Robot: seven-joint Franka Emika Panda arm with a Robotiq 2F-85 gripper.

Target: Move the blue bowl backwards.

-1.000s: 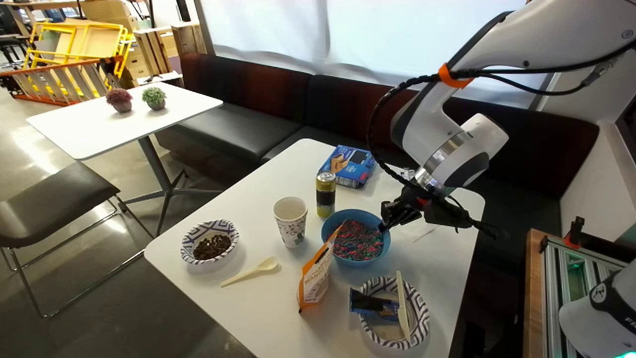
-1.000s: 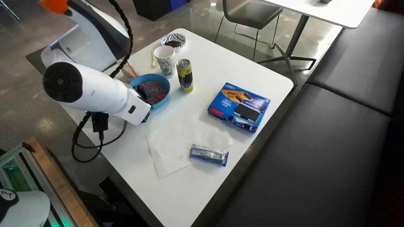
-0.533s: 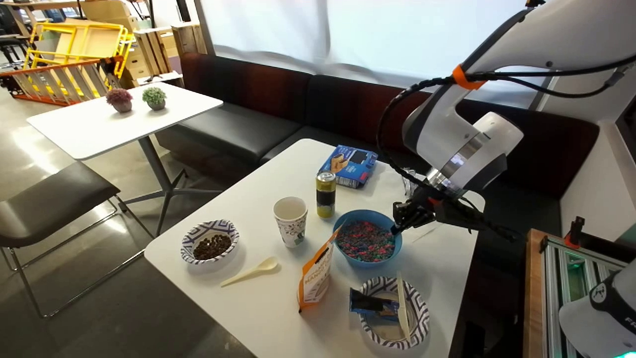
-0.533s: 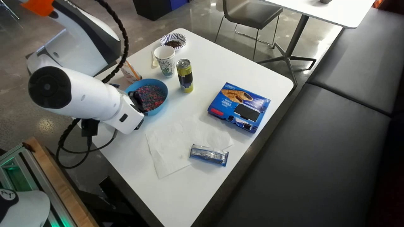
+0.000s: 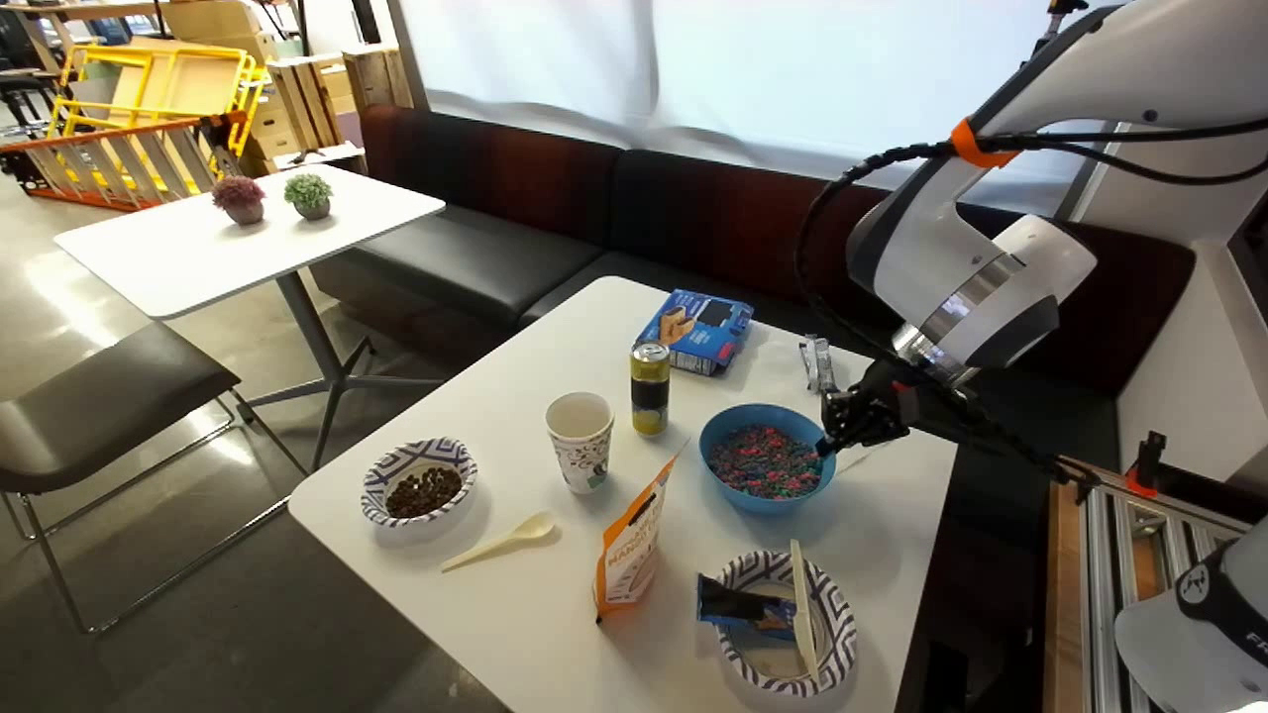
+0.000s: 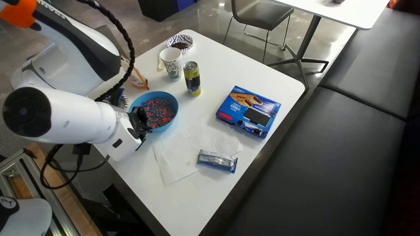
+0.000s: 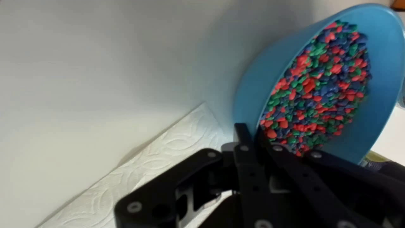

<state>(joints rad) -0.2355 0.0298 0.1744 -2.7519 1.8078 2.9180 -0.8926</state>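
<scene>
One blue bowl (image 7: 269,71), part-filled with coloured bits (image 7: 319,91), on or barely over the white table (image 6: 226,72), can't tell which. Gripper (image 7: 253,131) closed down to wall thickness, pinching the rim at a single spot. Judged risk: lopsided load could swivel in the pinch, tip, spill. Paper towel (image 7: 180,142), just beside, may ruck under a dragged base; a sideways swing could knock the nearby striped plate (image 5: 840,614).
</scene>
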